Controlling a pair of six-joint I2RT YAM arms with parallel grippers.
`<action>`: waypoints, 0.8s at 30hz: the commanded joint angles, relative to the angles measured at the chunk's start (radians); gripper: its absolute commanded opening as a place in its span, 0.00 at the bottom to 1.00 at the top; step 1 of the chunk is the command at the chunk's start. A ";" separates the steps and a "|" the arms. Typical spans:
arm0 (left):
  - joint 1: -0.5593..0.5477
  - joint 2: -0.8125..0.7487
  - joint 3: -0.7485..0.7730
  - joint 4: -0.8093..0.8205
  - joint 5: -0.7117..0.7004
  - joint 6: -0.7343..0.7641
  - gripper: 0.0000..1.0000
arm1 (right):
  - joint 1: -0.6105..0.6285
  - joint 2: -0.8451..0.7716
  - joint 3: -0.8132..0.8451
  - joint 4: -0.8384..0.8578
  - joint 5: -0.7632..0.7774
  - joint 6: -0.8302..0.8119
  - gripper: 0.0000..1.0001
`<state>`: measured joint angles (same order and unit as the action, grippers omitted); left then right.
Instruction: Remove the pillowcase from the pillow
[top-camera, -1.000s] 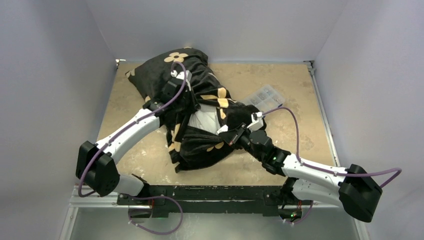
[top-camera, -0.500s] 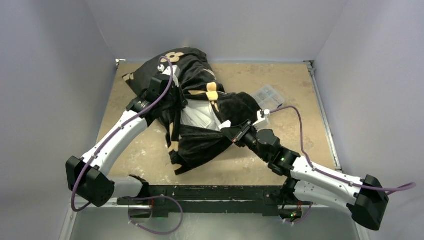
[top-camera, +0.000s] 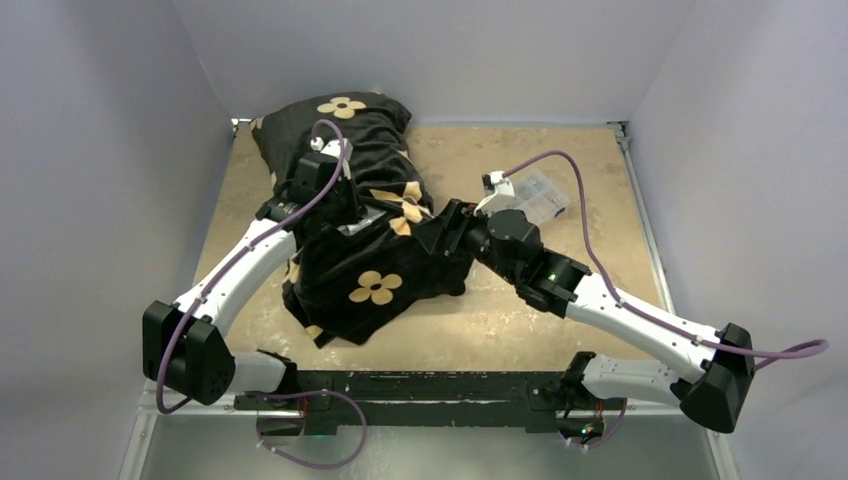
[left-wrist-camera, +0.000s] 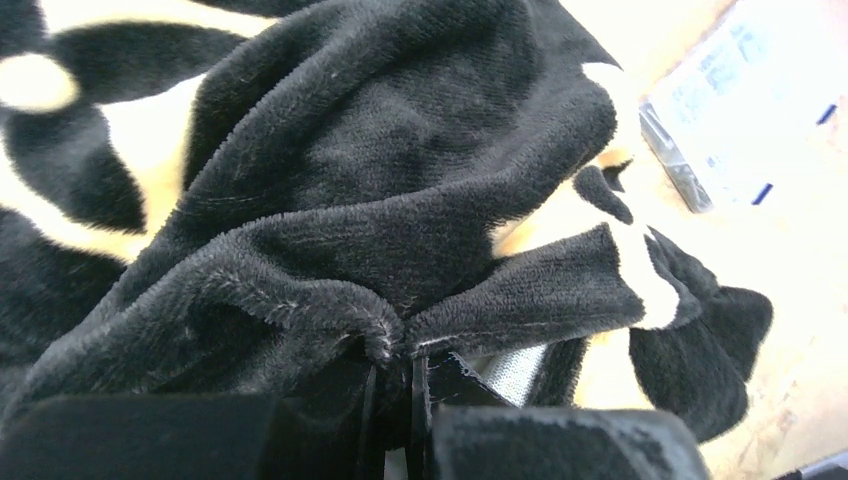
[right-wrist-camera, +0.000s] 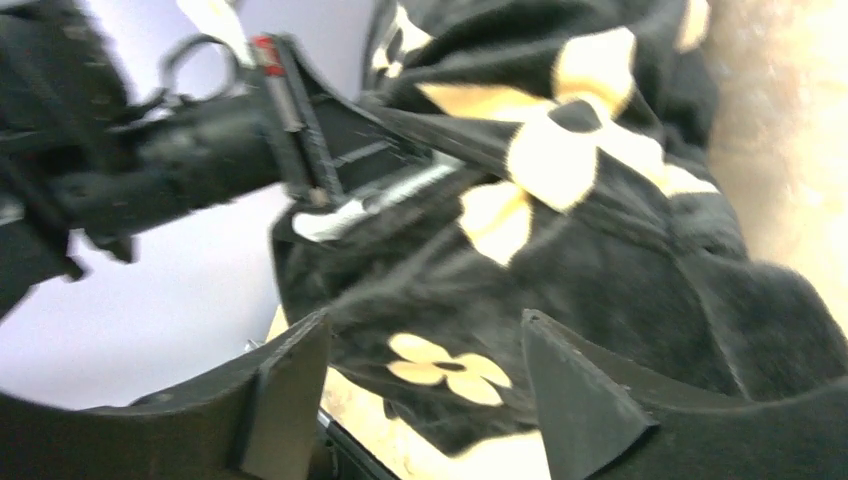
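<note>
Seen from above, the table (top-camera: 564, 340) is read as a clock face, with 12 at the far wall and 6 at the arm bases. The pillowcase (top-camera: 360, 270) covers the left half. It stretches from the corner near 11 o'clock, where it bulges up full, down toward 7 o'clock, where it lies flatter with one tan flower facing up. The pillow is wrapped inside the cover. From above a small pale patch shows beside the left gripper's fingers. In the left wrist view a small pale grey patch shows under the fold, but in neither view is it possible to tell whether this is lining or pillow.

The left gripper (top-camera: 352, 210) stands over the middle of the cover, a little toward 10 o'clock from the table centre. Its jaws are pressed together on a raised ridge of the black plush, and the fabric is bunched tightly just where the fingers meet.

The right gripper (top-camera: 447, 232) is near the table centre, at the 3 o'clock edge of the pillowcase, pointing toward 9 o'clock. Its jaws stand wide apart with nothing clamped between them. The plush fills the view beyond the fingers (right-wrist-camera: 290, 400), and whether they touch it cannot be told.

A clear plastic box (top-camera: 535, 195) lies on the table toward 2 o'clock, just behind the right wrist and apart from the cover.
</note>
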<state>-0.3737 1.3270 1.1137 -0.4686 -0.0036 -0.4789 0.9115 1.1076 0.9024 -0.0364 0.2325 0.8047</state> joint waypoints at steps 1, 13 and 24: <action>-0.006 0.032 0.001 0.125 0.101 -0.022 0.00 | 0.000 0.024 0.113 -0.010 -0.041 -0.094 0.77; -0.072 0.054 0.000 0.123 0.114 -0.024 0.00 | -0.020 0.388 0.220 0.017 -0.007 -0.065 0.85; -0.091 0.055 0.001 0.117 0.108 -0.018 0.00 | -0.039 0.396 0.265 0.031 -0.033 -0.061 0.90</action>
<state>-0.4500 1.3865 1.1137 -0.4187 0.0727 -0.4866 0.8776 1.5677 1.1072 -0.0406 0.1967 0.7582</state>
